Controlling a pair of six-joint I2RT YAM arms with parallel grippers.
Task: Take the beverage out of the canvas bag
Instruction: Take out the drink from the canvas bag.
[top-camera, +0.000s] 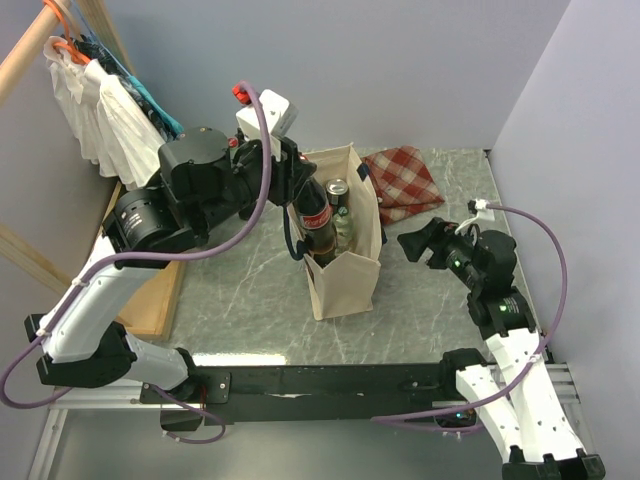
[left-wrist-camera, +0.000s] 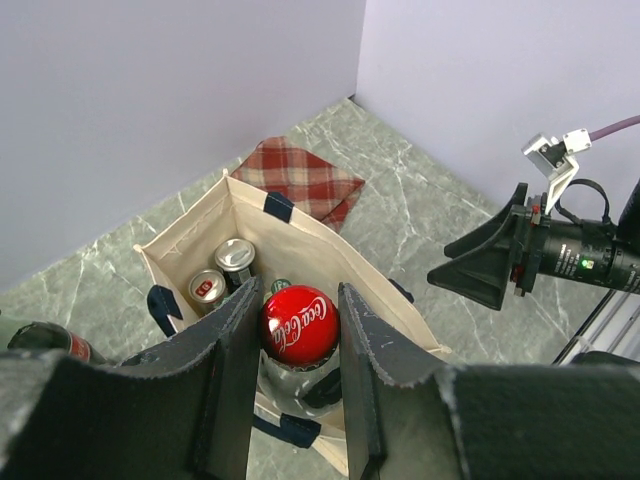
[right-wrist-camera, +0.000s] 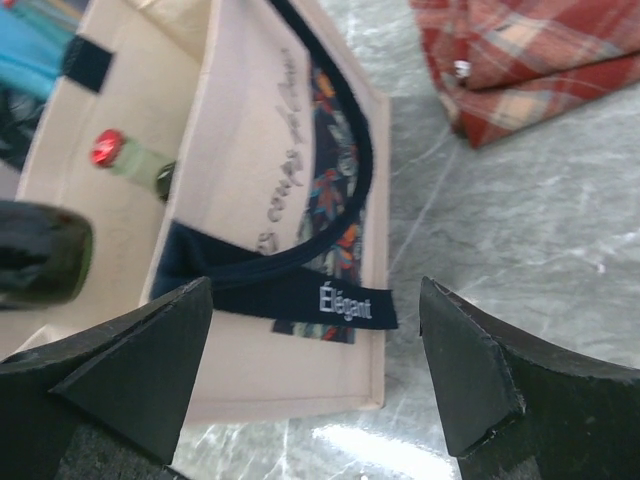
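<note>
Above canvas bag, left gripper clamped on cola bottle, base seemingly inside: lift unfinished. Right gripper at bag's 3 o'clock, jaws apart, empty.

canvas bag: cream, upright, open | cola bottle: red-capped, upright, protruding above rim

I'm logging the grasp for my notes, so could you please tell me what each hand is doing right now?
Left hand: closed on the cola bottle.
Right hand: open, holding nothing.
</note>
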